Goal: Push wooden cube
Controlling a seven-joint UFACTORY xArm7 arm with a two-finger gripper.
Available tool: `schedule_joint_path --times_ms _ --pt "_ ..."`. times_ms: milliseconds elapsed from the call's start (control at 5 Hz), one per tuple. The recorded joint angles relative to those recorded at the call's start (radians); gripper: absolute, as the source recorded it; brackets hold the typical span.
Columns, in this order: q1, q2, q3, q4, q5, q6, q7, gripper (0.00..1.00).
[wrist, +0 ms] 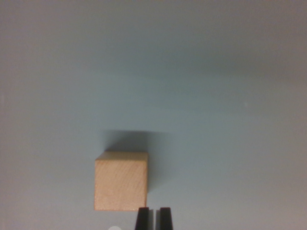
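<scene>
Pale blue-grey surface (216,96) carries one wooden cube (121,181). Gripper (153,218) fingertips nearly together, a thin slit between, just beside cube's lower right corner.

surface (216,72): plain pale grey-blue, matte | fills the whole wrist view | one tiny pale speck (246,103) upper right

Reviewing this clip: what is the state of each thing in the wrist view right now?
Light wooden cube: resting flat on the surface, not gripped, just to the wrist view's left of the fingertips.
Black gripper: fingers nearly together with a narrow gap, holding nothing.
Pale blue-grey table surface: bare apart from the cube.
</scene>
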Motion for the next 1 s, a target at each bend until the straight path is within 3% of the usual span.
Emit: schedule_joint_path --times_ms 200,400,600,800,1000 --pt "0.0073 0.007 0.010 -0.044 -0.0027 -0.046 0.022 0.00" --pt "0.0073 0.007 0.010 -0.044 -0.0027 -0.046 0.022 0.00" --pt "0.0145 0.013 0.019 -0.086 -0.0053 -0.091 0.044 0.00" --pt "0.0145 0.013 0.019 -0.086 -0.0053 -0.091 0.044 0.00" --pt "0.0210 0.019 0.028 -0.125 -0.0078 -0.133 0.063 0.00"
